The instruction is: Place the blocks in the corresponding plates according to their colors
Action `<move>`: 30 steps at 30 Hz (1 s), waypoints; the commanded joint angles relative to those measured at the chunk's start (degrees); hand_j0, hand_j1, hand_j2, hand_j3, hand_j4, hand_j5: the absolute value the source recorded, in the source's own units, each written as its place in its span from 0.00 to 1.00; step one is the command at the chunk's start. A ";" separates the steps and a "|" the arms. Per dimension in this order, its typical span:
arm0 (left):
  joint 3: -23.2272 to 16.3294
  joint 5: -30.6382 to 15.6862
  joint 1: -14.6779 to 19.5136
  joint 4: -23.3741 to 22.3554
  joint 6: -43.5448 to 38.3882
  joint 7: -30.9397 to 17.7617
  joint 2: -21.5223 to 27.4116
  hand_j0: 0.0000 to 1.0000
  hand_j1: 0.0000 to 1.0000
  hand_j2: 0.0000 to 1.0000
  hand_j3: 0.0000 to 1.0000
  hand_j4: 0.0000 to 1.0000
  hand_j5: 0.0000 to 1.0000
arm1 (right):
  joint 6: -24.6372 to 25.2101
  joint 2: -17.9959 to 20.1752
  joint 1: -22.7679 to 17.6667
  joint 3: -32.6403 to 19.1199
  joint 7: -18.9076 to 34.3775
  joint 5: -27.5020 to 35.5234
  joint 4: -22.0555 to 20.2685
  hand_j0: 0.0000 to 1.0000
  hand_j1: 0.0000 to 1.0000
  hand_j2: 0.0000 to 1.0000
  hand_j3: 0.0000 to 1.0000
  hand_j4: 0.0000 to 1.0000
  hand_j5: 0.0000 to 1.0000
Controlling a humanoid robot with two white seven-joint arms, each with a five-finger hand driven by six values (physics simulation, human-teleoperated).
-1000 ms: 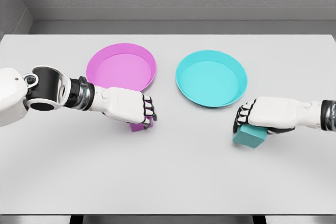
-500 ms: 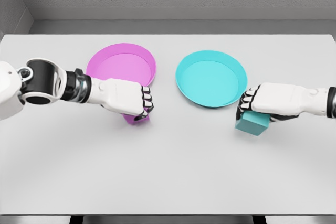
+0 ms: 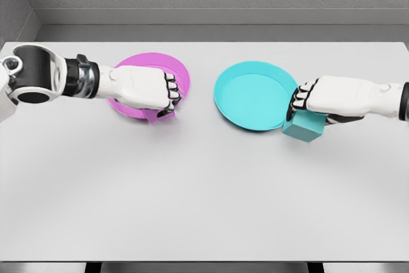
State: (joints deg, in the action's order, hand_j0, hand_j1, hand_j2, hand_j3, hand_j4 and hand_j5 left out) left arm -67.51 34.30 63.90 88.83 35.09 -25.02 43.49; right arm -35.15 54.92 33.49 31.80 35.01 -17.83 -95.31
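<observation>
Left hand [image 3: 144, 89] is clenched around the pink block [image 3: 161, 114], only a sliver of it peeking out under the fingers, right over the near rim of the pink plate [image 3: 182, 76]. Over on the other side, the right hand [image 3: 332, 99] has its fingers curled down on top of the teal block [image 3: 303, 127], gripping it just at the right edge of the teal plate [image 3: 255, 94]. Both plates sit side by side on the white table [image 3: 204, 202], apart from each other.
</observation>
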 commanded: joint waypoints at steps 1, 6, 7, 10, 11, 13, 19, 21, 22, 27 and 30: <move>0.62 -0.11 0.00 -3.31 -0.09 0.06 -0.25 0.35 0.35 0.35 0.35 0.35 0.35 | 0.15 -0.77 0.00 1.24 -0.01 0.34 1.35 0.57 0.57 0.57 0.57 0.57 0.57; 0.62 0.06 0.35 -10.34 -0.09 0.15 -2.53 0.36 0.36 0.36 0.36 0.36 0.36 | 1.57 -2.97 3.25 3.70 -0.01 0.34 1.44 0.57 0.57 0.57 0.57 0.57 0.57; 0.62 0.15 0.70 -12.27 -0.09 0.15 -3.41 0.36 0.36 0.36 0.36 0.36 0.36 | 2.01 -3.41 4.31 4.50 -0.01 0.34 2.05 0.57 0.57 0.57 0.57 0.57 0.57; 0.62 0.59 0.97 -16.49 -0.09 0.23 -5.43 0.37 0.37 0.37 0.37 0.37 0.37 | 2.72 -5.43 7.29 6.87 -0.01 0.34 5.39 0.57 0.57 0.57 0.57 0.57 0.57; 0.53 0.68 0.97 -17.28 -0.09 0.23 -6.13 0.37 0.37 0.37 0.37 0.37 0.37 | 2.72 -5.96 8.00 6.87 -0.01 0.34 6.71 0.57 0.57 0.57 0.57 0.57 0.57; 0.36 0.94 1.41 -18.25 -0.09 0.23 -7.36 0.38 0.38 0.38 0.38 0.38 0.38 | 2.81 -6.49 9.05 6.96 -0.01 0.34 7.68 0.57 0.57 0.57 0.57 0.57 0.57; -0.08 1.03 2.72 -22.91 -0.09 0.15 -12.02 0.44 0.44 0.44 0.44 0.44 0.44 | 5.27 -8.07 11.07 7.48 -0.01 0.34 8.03 0.57 0.57 0.57 0.57 0.57 0.57; -0.17 0.94 2.81 -23.44 -0.09 0.15 -12.29 0.64 0.64 0.64 0.64 0.64 0.64 | 6.14 -8.42 12.04 8.45 -0.01 0.34 8.12 0.57 0.57 0.57 0.57 0.57 0.57; -0.17 1.03 2.81 -23.44 -0.09 0.15 -12.38 0.67 0.67 0.67 0.67 0.67 0.67 | 7.28 -9.03 12.39 8.63 -0.01 0.25 8.12 0.57 0.57 0.57 0.57 0.57 0.57; -0.17 1.82 2.90 -23.52 -0.09 0.15 -12.73 1.00 1.00 1.00 1.00 1.00 1.00 | 7.82 -12.90 16.61 12.58 -0.01 0.25 11.81 0.57 0.57 0.57 0.57 0.57 0.57; -0.17 2.61 3.08 -23.44 -0.09 0.15 -12.73 1.00 1.00 1.00 1.00 1.00 1.00 | 8.17 -13.25 17.14 12.58 -0.01 0.25 11.90 0.63 0.63 0.63 0.63 0.63 0.63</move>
State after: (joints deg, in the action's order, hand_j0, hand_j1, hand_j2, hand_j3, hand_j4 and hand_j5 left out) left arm -67.74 36.61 66.97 65.40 35.09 -24.90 30.84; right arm -27.36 42.20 50.62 43.98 35.02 -17.80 -83.80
